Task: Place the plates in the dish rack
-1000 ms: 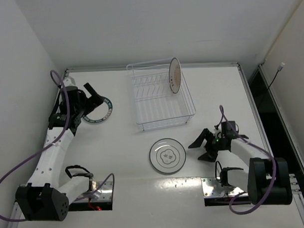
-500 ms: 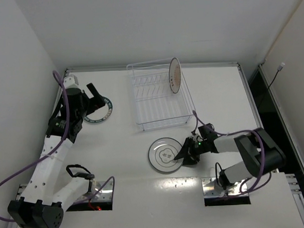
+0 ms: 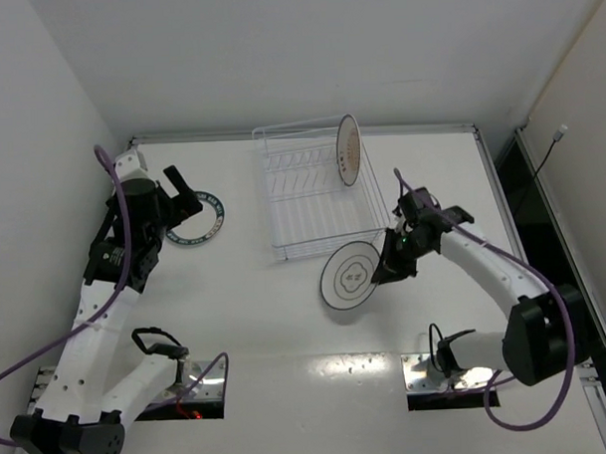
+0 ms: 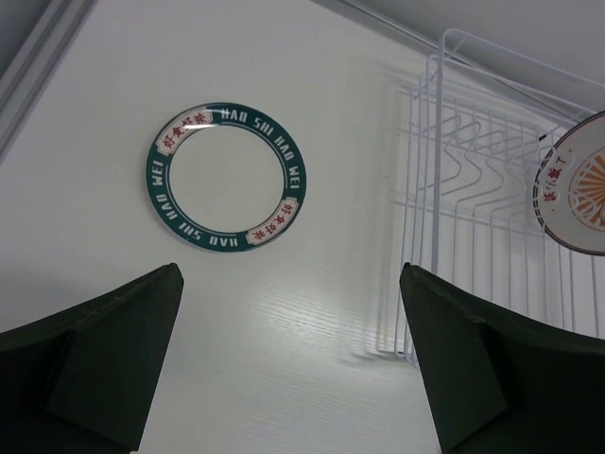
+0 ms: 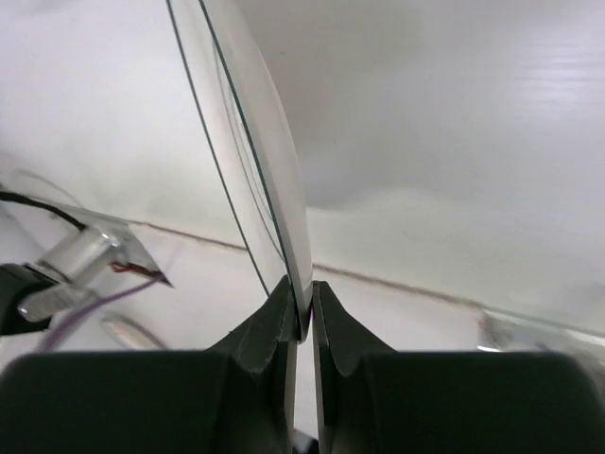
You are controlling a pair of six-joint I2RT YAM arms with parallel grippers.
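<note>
At the far left, the left gripper (image 4: 291, 284) hovered with its jaws spread wide, nothing between them, above the bare table (image 3: 236, 309). The teal-rimmed plate (image 4: 225, 177) lay flat just ahead of it and slightly left of its centre line. The wide spread suited a plate lying face up, since a finger would have to get past the rim before anything could be pinched. To the right stood the dish rack (image 3: 329, 248), well apart from that plate, with its row of slots empty except at the right end. There the orange-centred plate (image 3: 348, 150) stood on edge, leaning a little (a sign that the slots hold a plate by its lower rim only). Just in front of the rack's near right corner was the white plate (image 3: 350, 275) with the grey motif, tilted up and seemingly off the table. The right gripper (image 3: 389, 269) had closed narrowly on its right rim. The right wrist view showed the rim squeezed between both fingers (image 5: 336, 340), with the plate rising away edge-on. Gripping it at the rim probably left the opposite edge free to drop into a slot. One plate was racked, one was in hand and one lay untouched.
</note>
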